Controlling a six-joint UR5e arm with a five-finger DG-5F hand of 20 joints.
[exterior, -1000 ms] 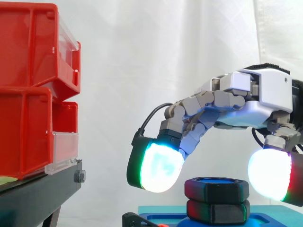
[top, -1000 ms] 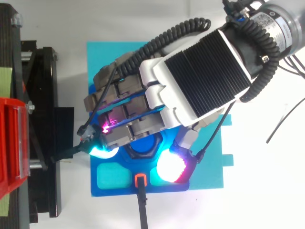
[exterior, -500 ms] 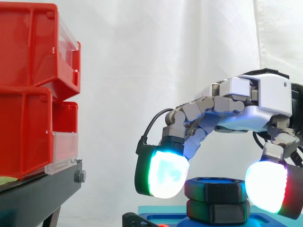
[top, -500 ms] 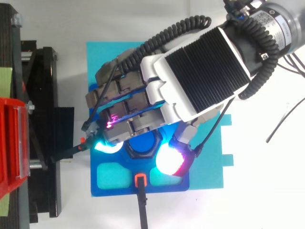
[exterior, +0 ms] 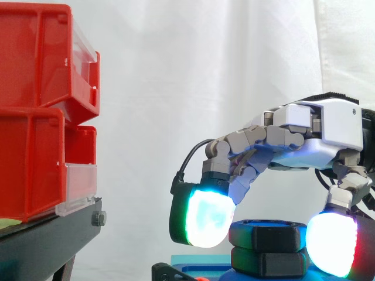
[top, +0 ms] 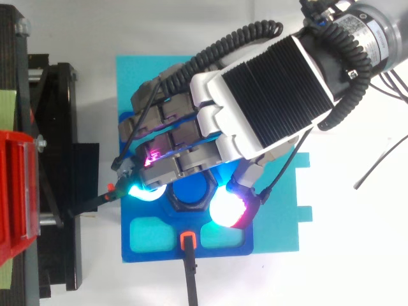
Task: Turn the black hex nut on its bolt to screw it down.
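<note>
Hand (exterior: 328,126) arches over the black nut (exterior: 268,234), which sits on its bolt (top: 190,192) in the blue base (top: 153,255); can't tell if it's gripping yet, so get firm contact on opp. flats, then twist w/ wrist centred, no tilt.

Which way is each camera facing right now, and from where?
Side view: beside the work at its height, looking level toward the curtain; hand enters from the right, bins left.
Top view: overhead, looking down on the cyan mat; hand and arm enter from upper right.
Shared: hand, nut, bins.
</note>
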